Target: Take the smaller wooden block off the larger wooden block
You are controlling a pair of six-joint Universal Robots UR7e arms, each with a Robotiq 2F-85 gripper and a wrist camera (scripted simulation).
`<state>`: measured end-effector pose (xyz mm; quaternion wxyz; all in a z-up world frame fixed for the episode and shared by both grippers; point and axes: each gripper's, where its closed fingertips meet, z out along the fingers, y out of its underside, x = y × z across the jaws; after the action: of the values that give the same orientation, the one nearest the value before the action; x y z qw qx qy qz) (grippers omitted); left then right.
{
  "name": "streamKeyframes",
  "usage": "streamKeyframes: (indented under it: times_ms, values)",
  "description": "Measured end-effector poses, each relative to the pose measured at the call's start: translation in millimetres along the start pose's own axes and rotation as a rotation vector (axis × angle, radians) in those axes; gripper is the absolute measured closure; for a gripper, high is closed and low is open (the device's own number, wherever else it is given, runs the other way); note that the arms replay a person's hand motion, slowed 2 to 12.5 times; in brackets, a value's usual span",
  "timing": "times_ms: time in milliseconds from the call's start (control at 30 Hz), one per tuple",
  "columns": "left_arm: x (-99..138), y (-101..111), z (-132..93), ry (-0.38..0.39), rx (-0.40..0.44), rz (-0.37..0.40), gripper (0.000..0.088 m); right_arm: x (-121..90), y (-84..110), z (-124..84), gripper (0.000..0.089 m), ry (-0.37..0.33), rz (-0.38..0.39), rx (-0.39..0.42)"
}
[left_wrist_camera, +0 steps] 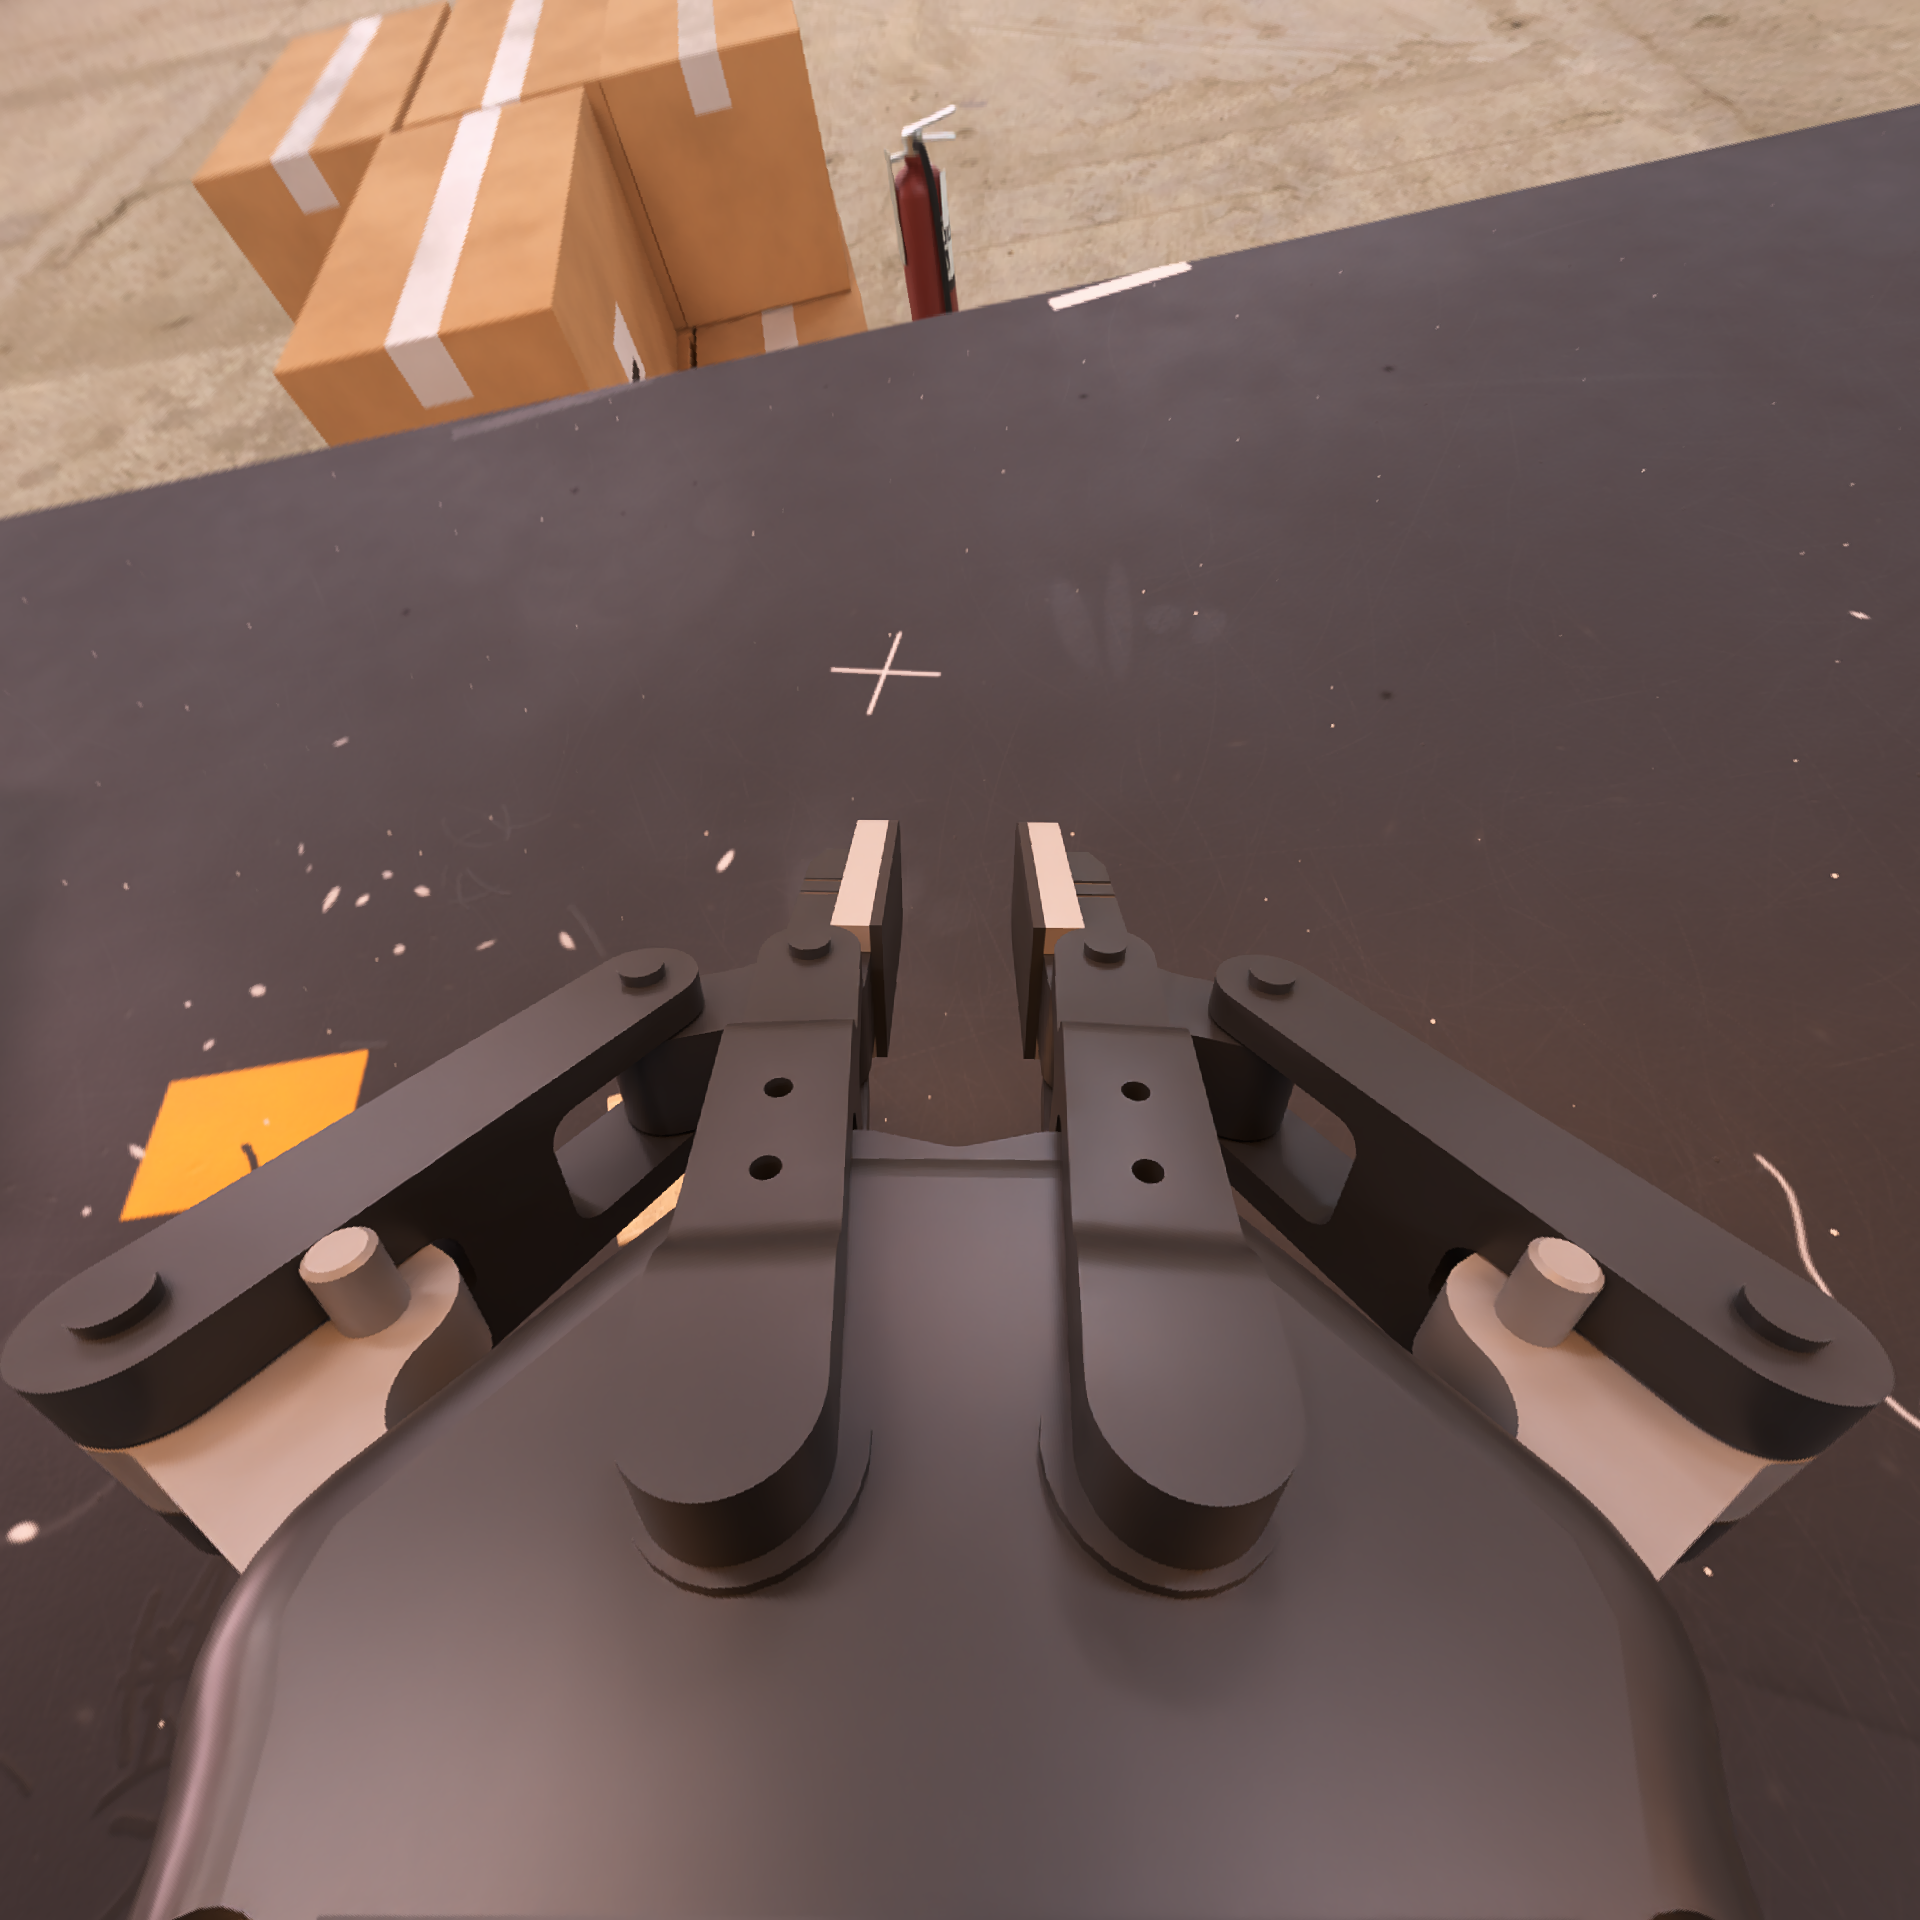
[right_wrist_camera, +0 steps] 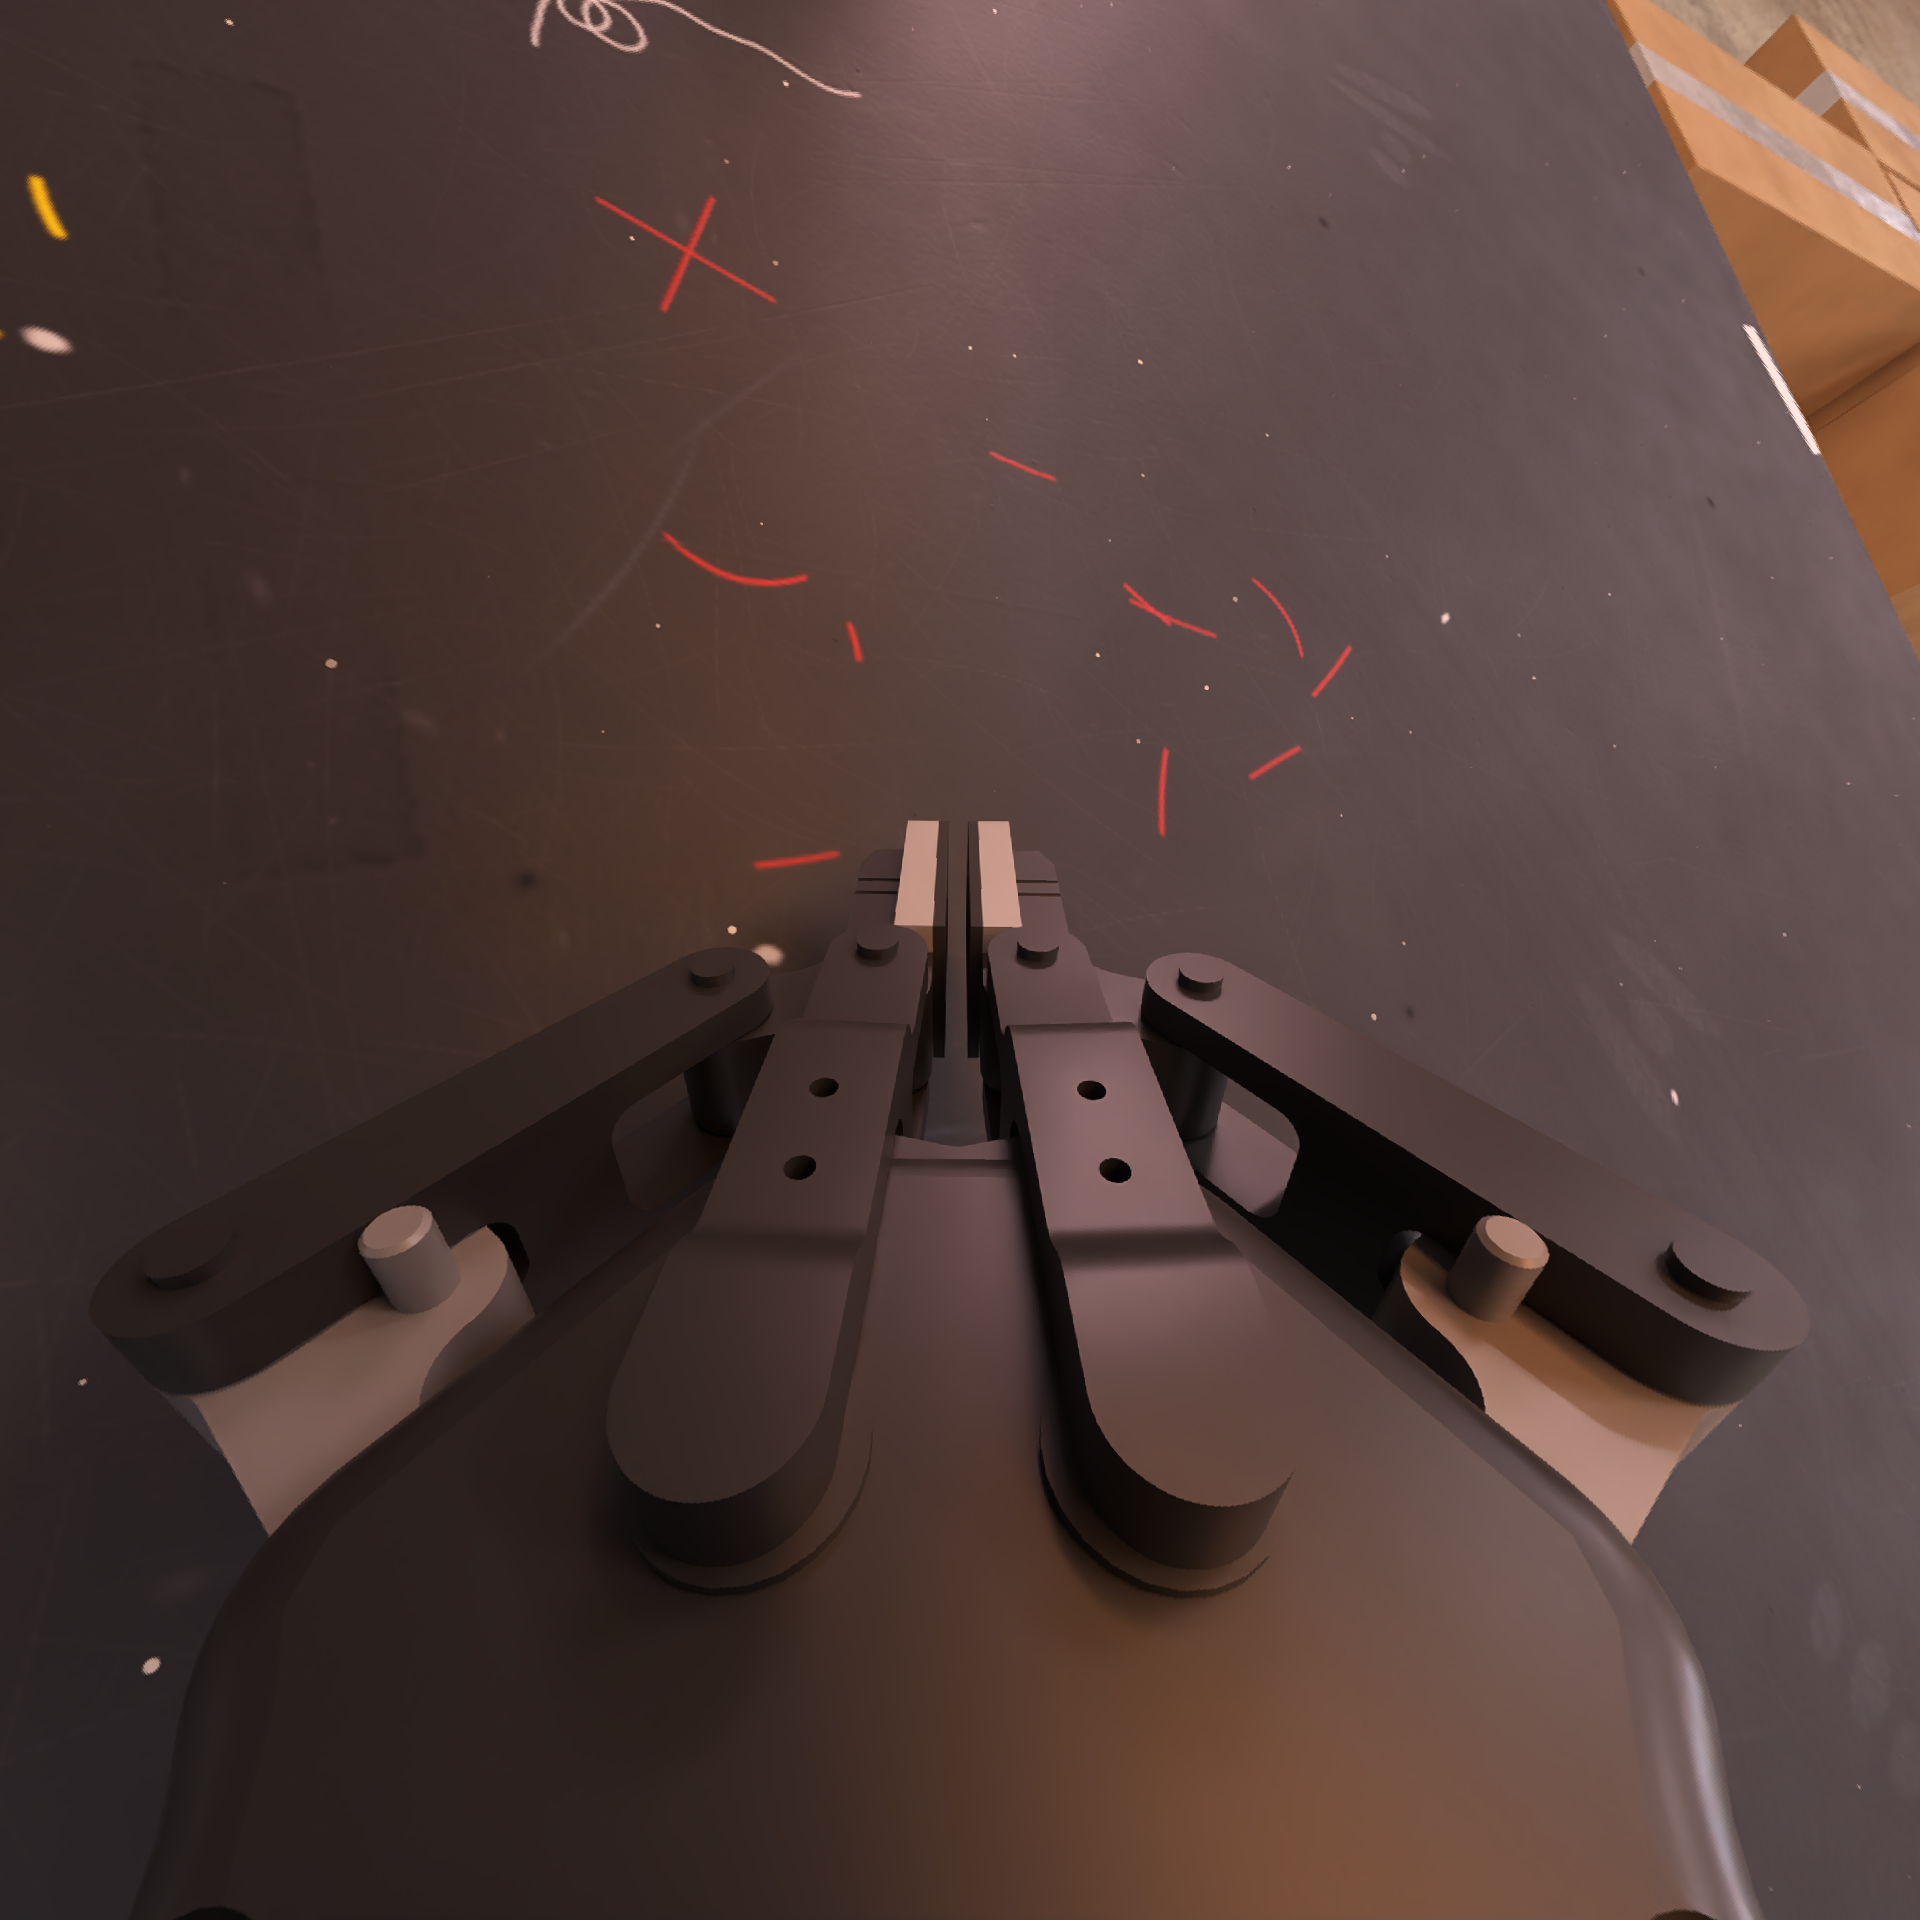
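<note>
No wooden block shows clearly in either view. An orange square shape [left_wrist_camera: 244,1127] lies on the dark table [left_wrist_camera: 1351,623] at the lower left, partly hidden behind my left gripper's linkage; I cannot tell whether it is a block. My left gripper [left_wrist_camera: 956,873] hangs above the table with its jaws a narrow gap apart and nothing between them. My right gripper [right_wrist_camera: 958,868] is above the table [right_wrist_camera: 1455,935] with its pads pressed together and nothing held.
Stacked cardboard boxes [left_wrist_camera: 520,218] and a red fire extinguisher [left_wrist_camera: 925,229] stand on the floor beyond the table's far edge. Boxes [right_wrist_camera: 1808,177] also sit past the table's right edge in the right wrist view. Chalk crosses and marks dot the tabletop.
</note>
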<state>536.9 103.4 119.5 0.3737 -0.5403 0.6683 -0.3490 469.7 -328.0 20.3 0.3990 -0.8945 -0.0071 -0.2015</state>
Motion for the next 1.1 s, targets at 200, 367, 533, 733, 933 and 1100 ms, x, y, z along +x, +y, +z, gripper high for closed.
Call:
streamKeyframes:
  times_ms: [200, 367, 533, 733, 933, 1100]
  values:
    - [-7, 16, -1, -0.003, -0.076, -0.060, 0.0681, 0, 0.0, 0, 0.0862, 0.000, -0.001, 0.000]
    - [-13, 28, -2, -0.010, -0.142, -0.083, 0.0681, 0, 0.0, 0, 0.0863, -0.001, -0.001, 0.000]
    - [-11, 40, -1, 0.005, -0.210, -0.096, 0.0681, 0, 0.1, 0, 0.0863, -0.002, 0.001, 0.000]
    - [-10, 54, 0, 0.012, -0.294, -0.109, 0.0680, 0, 0.1, 0, 0.0863, -0.002, 0.002, 0.000]
    - [-8, 61, 0, 0.016, -0.341, -0.114, 0.0677, 0, 0.1, 0, 0.0863, -0.003, 0.002, -0.001]
    - [-9, 62, 0, 0.006, -0.347, -0.112, 0.0672, 0, 0.1, 0, 0.0862, -0.004, 0.003, -0.001]
